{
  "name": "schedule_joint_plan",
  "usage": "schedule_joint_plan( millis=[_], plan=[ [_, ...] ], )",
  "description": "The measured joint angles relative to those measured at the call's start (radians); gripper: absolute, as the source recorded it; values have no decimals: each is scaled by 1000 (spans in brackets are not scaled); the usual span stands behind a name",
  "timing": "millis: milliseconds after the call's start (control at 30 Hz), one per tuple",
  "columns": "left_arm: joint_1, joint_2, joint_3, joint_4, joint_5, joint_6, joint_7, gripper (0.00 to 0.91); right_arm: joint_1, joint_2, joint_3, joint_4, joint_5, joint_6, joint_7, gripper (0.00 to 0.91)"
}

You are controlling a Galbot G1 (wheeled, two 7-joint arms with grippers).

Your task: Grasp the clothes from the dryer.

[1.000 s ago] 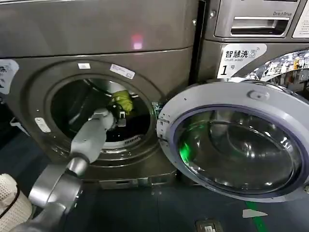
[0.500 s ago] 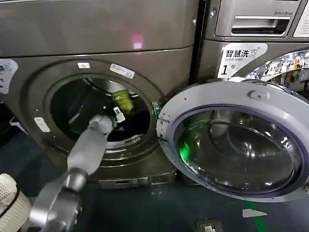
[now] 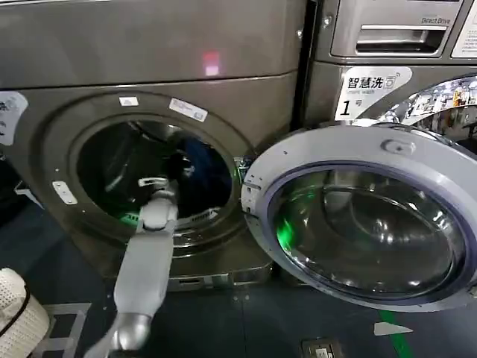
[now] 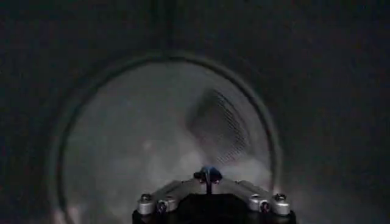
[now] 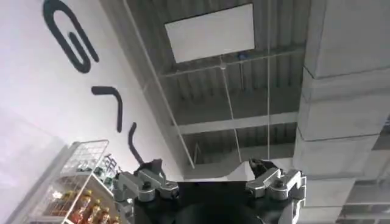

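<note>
Left gripper (image 3: 155, 181) reaches into the dryer (image 3: 149, 89) toward dark clothes (image 3: 205, 168) — pincer drawn narrow, holding dark blue fabric — it must stay shut.

The big bronze-grey front-loading dryer (image 3: 149, 74) has its wide round porthole (image 3: 153, 179) unblocked except for the grey left arm (image 3: 149, 253) reaching through its lower middle. The silver-rimmed glass door (image 3: 365, 216) stands swung wide to the right, barring the way from that side. Dark blue fabric (image 3: 201, 168) lies deep inside.
</note>
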Motion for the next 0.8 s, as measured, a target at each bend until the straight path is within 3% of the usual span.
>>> schedule_joint_plan(
  millis=[267, 800],
  plan=[
    [58, -18, 0, -58, -59, -57, -36, 0, -3, 0, 3, -10, -7, 19, -2, 907],
    [93, -7, 5, -82, -66, -70, -42, 0, -8, -7, 10, -8, 1, 31, -4, 907]
  ],
)
